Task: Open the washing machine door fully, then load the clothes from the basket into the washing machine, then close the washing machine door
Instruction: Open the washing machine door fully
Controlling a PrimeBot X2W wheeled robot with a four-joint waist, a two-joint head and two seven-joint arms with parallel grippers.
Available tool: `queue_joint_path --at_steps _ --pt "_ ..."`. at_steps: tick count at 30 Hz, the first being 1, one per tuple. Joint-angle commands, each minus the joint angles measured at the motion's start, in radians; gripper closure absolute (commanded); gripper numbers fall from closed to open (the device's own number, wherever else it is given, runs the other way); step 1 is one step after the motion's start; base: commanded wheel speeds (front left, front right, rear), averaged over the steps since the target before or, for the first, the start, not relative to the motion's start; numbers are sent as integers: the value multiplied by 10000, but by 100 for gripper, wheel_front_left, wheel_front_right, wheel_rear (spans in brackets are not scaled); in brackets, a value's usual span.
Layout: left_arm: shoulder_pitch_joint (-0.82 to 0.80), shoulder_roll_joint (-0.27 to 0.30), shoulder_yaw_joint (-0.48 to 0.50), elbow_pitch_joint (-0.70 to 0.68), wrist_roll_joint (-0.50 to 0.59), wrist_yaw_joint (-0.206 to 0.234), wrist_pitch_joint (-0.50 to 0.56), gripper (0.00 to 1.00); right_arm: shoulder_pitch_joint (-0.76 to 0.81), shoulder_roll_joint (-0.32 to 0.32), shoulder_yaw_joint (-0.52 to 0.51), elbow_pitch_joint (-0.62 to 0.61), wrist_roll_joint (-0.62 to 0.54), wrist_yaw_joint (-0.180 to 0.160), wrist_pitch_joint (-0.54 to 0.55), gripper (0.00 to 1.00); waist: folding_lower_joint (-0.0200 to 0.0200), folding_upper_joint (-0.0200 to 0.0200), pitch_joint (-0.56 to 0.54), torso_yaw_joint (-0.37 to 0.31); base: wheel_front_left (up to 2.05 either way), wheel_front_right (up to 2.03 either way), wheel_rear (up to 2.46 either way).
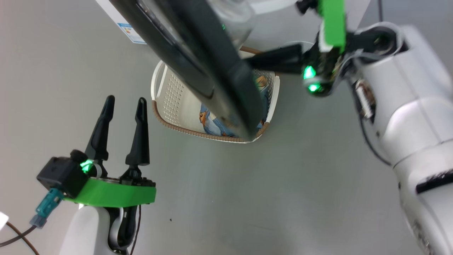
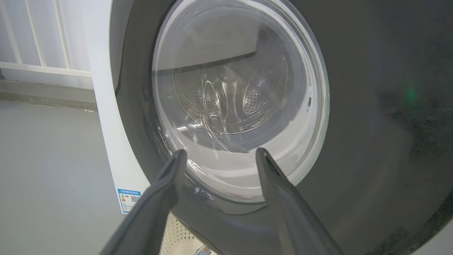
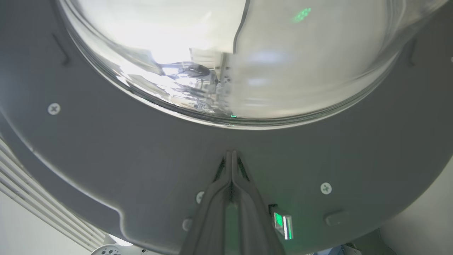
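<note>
One left tool [image 1: 126,99] apart, one right tool [image 3: 231,153] together by one door [image 1: 201,56], one basket [image 1: 170,97]

Beyond the dark-fingered left end effector [image 1: 126,99] are a cream, perforated, brown-rimmed basket [image 1: 173,99], light-blue clothes [image 1: 212,124] with orange prints, a glossy black door [image 1: 212,60] and grey floor [image 1: 247,184].

The washing machine door [image 1: 219,71] is glossy black plastic around clear glass; the basket [image 1: 173,99] is perforated plastic; the clothes [image 1: 212,126] are soft cloth.
</note>
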Motion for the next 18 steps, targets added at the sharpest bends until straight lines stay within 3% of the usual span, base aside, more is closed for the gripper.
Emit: queue_joint_path --at_steps 1,11,18 --pt "171 221 301 -252 63 -29 -53 0 384 397 574 -542 455 31 -210 100 0 0 -44 25 0 0 0" --pt "228 221 393 -204 66 -29 -53 0 1414 397 4109 -2275 3275 31 -2309 100 0 0 -112 68 0 0 0" --pt "268 221 522 -193 39 -29 -53 0 1202 398 6009 -2713 4865 31 -3633 100 0 0 -148 120 0 0 0"
